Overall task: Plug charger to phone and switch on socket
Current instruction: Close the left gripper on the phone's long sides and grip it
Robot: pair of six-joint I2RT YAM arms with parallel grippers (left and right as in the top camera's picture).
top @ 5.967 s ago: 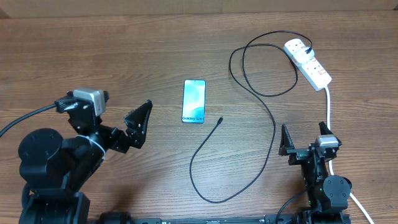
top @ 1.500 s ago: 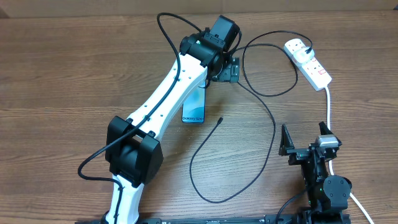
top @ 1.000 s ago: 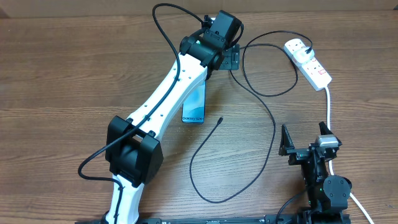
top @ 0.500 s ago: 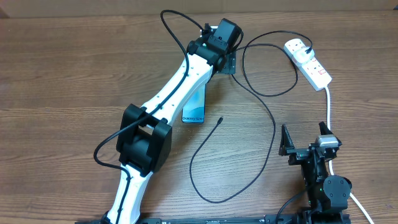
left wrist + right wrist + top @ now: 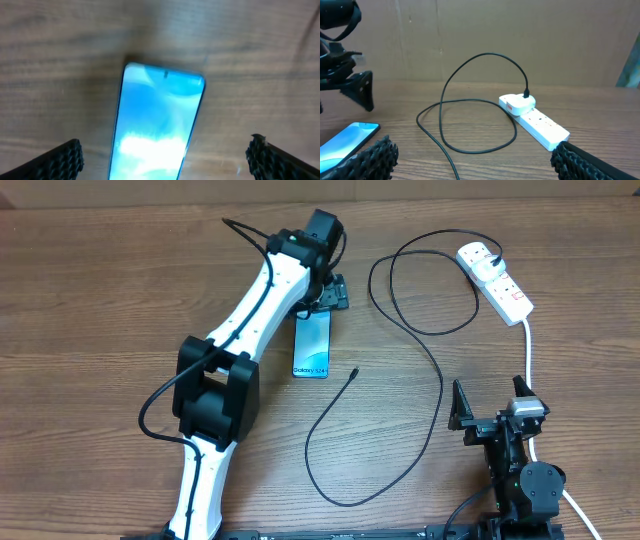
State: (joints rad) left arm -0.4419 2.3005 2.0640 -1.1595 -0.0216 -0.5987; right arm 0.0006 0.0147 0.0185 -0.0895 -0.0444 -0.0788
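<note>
Two steps are left, as far as the views show: seating the connector in the phone and switching the socket on. The phone (image 5: 312, 345) lies flat, screen up, on the wooden table (image 5: 120, 270). The connector tip (image 5: 355, 372) lies just beside its near right corner, not touching it. The charger (image 5: 441, 390) loops across the table to its white plug (image 5: 525, 94), which appears seated at the end outlet of the socket (image 5: 500, 282); the switch position cannot be read. The left gripper (image 5: 328, 292) hovers over the phone's far short edge, jaws spread wide, grasping nothing. The right gripper (image 5: 488, 408) sits near the table's front edge, likewise spread and empty.
</note>
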